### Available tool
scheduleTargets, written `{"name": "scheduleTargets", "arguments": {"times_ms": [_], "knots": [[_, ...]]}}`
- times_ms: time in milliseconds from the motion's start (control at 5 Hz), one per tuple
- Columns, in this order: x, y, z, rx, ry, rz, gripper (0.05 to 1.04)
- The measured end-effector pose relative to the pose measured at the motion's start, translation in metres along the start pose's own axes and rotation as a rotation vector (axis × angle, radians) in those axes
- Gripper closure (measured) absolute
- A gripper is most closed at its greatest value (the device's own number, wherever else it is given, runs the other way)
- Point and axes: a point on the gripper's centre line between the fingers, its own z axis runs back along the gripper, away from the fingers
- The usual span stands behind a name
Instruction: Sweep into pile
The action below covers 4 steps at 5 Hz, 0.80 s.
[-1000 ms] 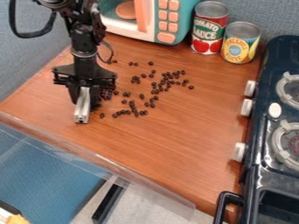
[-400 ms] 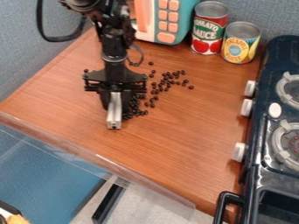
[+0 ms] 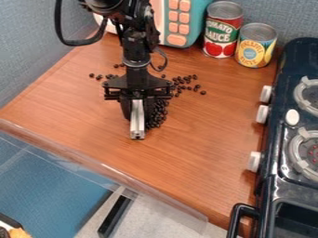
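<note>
Hand point(image 3: 137, 113) clamped on silver bar point(image 3: 137, 126) | dark beans point(image 3: 156, 115) bunched beside it, others scattered

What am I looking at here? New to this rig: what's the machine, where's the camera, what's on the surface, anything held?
The machine is a black robot arm with a two-finger gripper, hanging down over a wooden counter. One fixed camera looks down at a slant; the arm enters from the top.

Small dark bean-like pieces lie scattered, more crowded just right of the gripper. The task is sweeping them into a pile.

A pale metallic bar sits at the gripper; I can't tell if it's gripped or attached.

Behind are a teal toy microwave, a red-labelled can and a yellow-labelled can. A dark toy stove is on the picture's right.
</note>
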Motion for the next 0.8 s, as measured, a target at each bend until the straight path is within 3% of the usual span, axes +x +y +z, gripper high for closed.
{"name": "scheduleTargets", "arguments": {"times_ms": [800], "knots": [[-0.004,-0.041,0.001,-0.059,0.001,0.021,0.697]]}}
